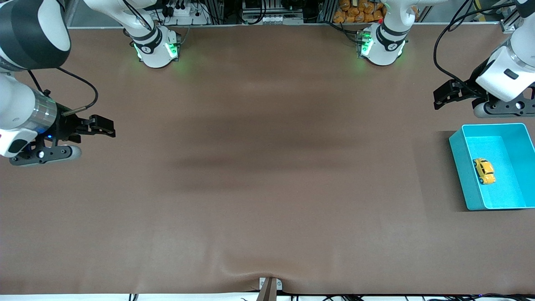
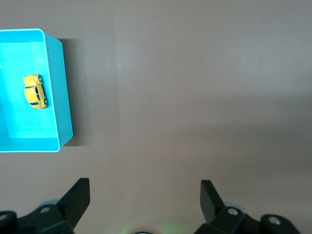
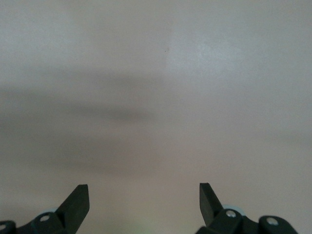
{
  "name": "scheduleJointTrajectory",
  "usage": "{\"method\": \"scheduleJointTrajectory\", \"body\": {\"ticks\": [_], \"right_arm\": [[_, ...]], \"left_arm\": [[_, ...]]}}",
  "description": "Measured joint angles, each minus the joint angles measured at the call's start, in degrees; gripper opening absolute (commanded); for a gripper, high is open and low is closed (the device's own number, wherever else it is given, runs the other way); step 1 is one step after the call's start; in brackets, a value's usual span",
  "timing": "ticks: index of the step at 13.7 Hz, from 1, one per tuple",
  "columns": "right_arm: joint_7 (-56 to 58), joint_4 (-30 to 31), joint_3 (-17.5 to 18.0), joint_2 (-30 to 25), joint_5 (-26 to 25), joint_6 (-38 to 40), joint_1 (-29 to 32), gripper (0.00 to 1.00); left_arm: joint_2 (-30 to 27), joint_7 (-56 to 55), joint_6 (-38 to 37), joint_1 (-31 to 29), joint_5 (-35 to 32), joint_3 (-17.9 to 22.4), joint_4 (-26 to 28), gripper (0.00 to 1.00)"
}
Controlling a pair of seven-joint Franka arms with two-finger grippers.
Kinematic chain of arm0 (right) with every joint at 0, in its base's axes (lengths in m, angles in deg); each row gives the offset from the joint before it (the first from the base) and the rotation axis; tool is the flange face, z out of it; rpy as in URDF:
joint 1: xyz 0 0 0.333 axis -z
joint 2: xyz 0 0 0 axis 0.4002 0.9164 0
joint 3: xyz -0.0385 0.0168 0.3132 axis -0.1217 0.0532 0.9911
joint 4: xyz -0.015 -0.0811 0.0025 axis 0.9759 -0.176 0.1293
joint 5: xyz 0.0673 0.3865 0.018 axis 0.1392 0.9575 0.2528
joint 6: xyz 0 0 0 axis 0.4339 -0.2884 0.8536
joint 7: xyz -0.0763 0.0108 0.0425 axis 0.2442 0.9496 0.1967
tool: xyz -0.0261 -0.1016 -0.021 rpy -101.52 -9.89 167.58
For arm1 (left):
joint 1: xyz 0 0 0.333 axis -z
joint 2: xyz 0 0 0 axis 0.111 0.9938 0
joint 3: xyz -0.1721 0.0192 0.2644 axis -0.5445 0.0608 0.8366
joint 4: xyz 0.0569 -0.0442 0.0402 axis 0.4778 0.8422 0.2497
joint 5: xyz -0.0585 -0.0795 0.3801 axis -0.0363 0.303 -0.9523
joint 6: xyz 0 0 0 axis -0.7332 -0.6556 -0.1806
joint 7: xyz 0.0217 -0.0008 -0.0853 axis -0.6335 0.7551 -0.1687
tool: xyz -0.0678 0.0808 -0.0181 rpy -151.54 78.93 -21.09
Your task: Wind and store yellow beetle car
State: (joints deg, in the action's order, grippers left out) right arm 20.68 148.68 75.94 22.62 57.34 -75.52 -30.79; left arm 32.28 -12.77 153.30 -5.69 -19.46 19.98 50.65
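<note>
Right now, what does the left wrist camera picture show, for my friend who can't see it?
A tiny yellow beetle-shaped toy car sits on the floor of an open turquoise plastic bin, which rests on a plain brown table. The left gripper hangs over bare table beside the bin, its two black fingers spread wide and holding nothing.

- right gripper [image 3: 144, 202] in shot, two dark fingertips [image 3: 78, 200] poking in at about 7 and 5 o'clock
- jaws spread wide, bare gap between them, nothing held
- brown table [image 3: 161, 87] fills everything else
- soft dark shadow band [image 3: 97, 112] crossing the table toward 9 o'clock
</note>
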Motion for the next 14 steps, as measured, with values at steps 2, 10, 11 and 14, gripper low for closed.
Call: {"method": "scheduleJointTrajectory", "body": {"ticks": [2, 10, 11, 14], "right_arm": [[-0.23, -0.23, -0.24, -0.54, -0.11, 0.65, 0.15, 1.00], [-1.96, -0.05, -0.83, -0.77, -0.58, 2.59, 8.30, 1.00], [-1.96, -0.06, -0.84, -0.82, -0.58, 2.82, 9.36, 1.00], [-2.62, -0.11, -0.94, -0.91, -0.71, 6.78, 11.66, 1.00]], "left_arm": [[0.00, 0.00, 0.00, -0.04, 0.00, 0.01, 0.00, 1.00], [0.01, 0.00, 0.00, -0.14, 0.00, 0.03, 0.00, 1.00], [0.00, 0.00, 0.00, -0.14, 0.00, 0.03, 0.00, 1.00], [0.00, 0.00, 0.00, -0.15, 0.00, 0.03, 0.00, 1.00]]}}
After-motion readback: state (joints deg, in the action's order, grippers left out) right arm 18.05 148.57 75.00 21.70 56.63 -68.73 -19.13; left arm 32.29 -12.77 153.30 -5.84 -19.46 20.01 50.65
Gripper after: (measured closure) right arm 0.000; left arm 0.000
